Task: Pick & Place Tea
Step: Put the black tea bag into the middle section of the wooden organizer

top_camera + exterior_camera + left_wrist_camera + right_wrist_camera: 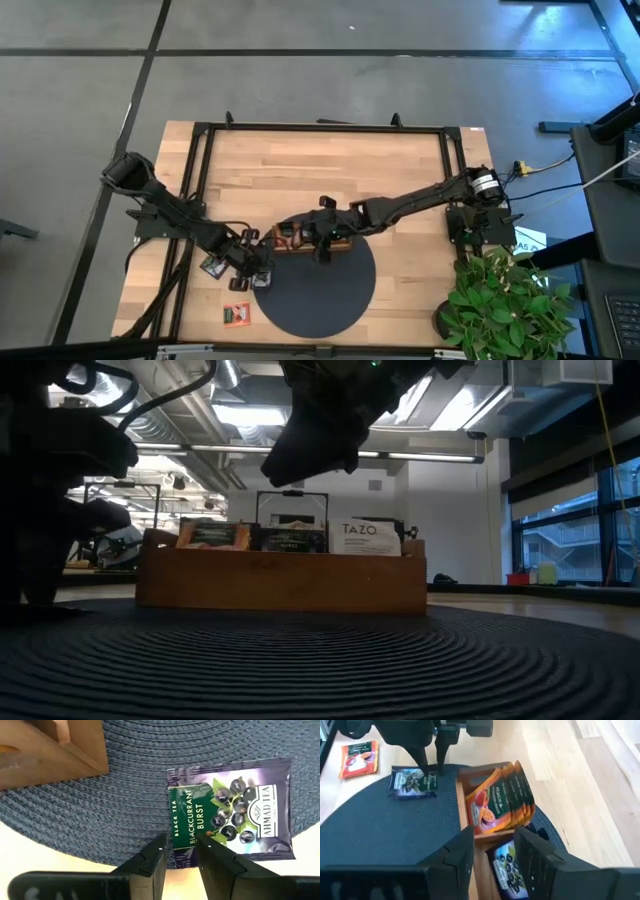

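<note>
A dark blackcurrant tea sachet lies flat on the left rim of the round dark mat. It also shows in the right wrist view. My left gripper stands open just above the sachet's green-labelled end, pointing down. The wooden tray rests on the mat's far part and holds upright orange tea sachets and dark ones. My right gripper hovers open above the tray with nothing between its fingers. My left gripper comes from above at the sachet's green-labelled end. One fingertip is over the label and the other is beside the sachet's edge. Whether they touch the sachet I cannot tell. The sachet lies flat on the mat.
An orange sachet and a dark one lie on the wooden table left of the mat. A potted plant stands at the near right corner. A black frame runs round the table's edge.
</note>
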`<state>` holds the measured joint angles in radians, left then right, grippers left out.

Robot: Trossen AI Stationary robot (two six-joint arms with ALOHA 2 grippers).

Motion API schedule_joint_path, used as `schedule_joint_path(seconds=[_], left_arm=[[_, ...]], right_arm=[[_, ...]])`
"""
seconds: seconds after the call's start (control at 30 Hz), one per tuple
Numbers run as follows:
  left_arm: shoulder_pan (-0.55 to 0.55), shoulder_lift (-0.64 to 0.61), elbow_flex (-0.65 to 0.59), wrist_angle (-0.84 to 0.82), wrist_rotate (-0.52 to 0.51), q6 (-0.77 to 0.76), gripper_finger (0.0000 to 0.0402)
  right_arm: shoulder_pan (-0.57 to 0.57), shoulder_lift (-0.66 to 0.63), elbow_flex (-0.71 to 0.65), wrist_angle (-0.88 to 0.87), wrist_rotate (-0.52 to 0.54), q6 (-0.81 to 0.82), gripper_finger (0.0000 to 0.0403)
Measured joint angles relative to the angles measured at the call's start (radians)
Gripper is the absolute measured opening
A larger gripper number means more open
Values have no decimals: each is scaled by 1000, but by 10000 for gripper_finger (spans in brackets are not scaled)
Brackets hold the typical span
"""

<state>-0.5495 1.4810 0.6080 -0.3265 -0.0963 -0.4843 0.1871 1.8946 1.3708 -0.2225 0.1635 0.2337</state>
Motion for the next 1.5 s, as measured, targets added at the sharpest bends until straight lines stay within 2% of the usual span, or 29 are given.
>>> schedule_joint_path(seconds=[0.17,0.4,0.5,0.77,0.87,0.93,1.1,1.33,1.43,1.5], left_arm=[[-6,3,-3,74,0,0,100],[-6,6,-5,125,-11,0,100],[-6,6,-5,125,-14,0,100],[-6,6,-5,124,-73,0,100],[-6,6,-5,123,-93,0,100],[-6,6,-5,121,-99,0,100],[-6,5,-5,117,-101,-3,100],[-6,47,1,124,-115,-42,100],[-5,89,4,139,-130,-65,100],[-5,104,6,158,-138,-88,100]], right_arm=[[6,0,0,12,0,24,142],[88,51,0,272,-9,-7,142],[123,78,0,320,-11,-53,142],[153,102,-1,331,-2,-232,142],[144,102,-1,342,-2,-188,142],[142,105,-1,343,-47,-217,145],[146,146,-1,424,-107,-288,181],[147,272,0,574,-110,-398,256],[150,318,0,616,-108,-442,272],[156,344,2,618,-61,-454,275]])
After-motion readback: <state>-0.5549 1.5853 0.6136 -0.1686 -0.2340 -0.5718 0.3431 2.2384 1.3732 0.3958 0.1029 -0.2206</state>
